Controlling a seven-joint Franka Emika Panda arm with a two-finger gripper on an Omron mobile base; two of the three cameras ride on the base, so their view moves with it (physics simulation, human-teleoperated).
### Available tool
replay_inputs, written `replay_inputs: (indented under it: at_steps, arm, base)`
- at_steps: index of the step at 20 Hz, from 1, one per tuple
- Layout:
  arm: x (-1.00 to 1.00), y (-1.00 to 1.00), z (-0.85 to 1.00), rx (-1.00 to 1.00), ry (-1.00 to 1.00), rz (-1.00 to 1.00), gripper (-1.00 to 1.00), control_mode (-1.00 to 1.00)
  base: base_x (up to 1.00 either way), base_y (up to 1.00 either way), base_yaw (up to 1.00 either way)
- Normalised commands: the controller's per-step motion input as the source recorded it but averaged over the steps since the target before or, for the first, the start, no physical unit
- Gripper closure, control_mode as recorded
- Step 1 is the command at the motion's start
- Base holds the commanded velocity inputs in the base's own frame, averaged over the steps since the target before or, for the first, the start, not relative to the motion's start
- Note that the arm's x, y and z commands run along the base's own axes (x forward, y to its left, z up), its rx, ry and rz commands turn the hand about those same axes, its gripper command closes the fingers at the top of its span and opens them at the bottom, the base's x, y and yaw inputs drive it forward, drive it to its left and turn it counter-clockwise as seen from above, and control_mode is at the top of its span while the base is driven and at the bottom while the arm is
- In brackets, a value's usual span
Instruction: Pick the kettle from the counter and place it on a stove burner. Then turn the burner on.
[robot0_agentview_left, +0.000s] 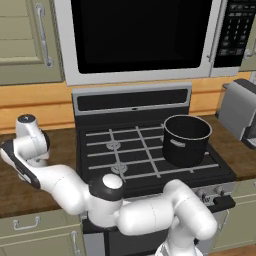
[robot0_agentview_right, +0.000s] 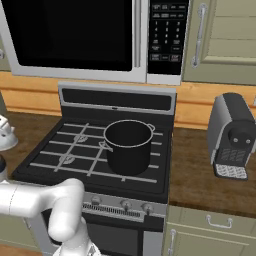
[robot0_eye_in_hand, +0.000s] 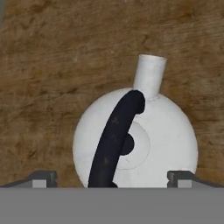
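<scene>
The hand view looks straight down on the kettle (robot0_eye_in_hand: 157, 140), a white dome with a black arched handle and a short spout, standing on the brown wood counter (robot0_eye_in_hand: 52, 65). My gripper (robot0_eye_in_hand: 113, 179) is open just above it, with one fingertip on each side of the kettle's body and touching nothing. In the left base view my wrist (robot0_agentview_left: 29, 137) hangs over the counter (robot0_agentview_left: 62, 145) left of the stove. Free stove burners (robot0_agentview_left: 118, 168) (robot0_agentview_right: 67, 159) lie on the stovetop's left half.
A big black pot (robot0_agentview_left: 186, 140) (robot0_agentview_right: 128, 146) stands on the stovetop's right side. The stove knobs (robot0_agentview_right: 125, 204) line its front panel. A coffee machine (robot0_agentview_right: 232, 135) stands on the right counter, and a microwave (robot0_agentview_left: 140, 35) hangs above the stove.
</scene>
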Motion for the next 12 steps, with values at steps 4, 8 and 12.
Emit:
replay_inputs:
  at_steps: [4,8,12]
  arm:
    - [0.17,0.00,-0.21,0.00,0.00,-0.03,-1.00,-1.00]
    - [0.04,0.00,-0.03,0.00,0.00,-0.05,-1.00,-1.00]
    - [-0.10,-0.01,0.00,0.00,0.00,-0.11,-1.00,-1.00]
  base:
    - [0.00,0.00,0.00]
    - [0.00,0.00,0.00]
    - [0.00,0.00,0.00]
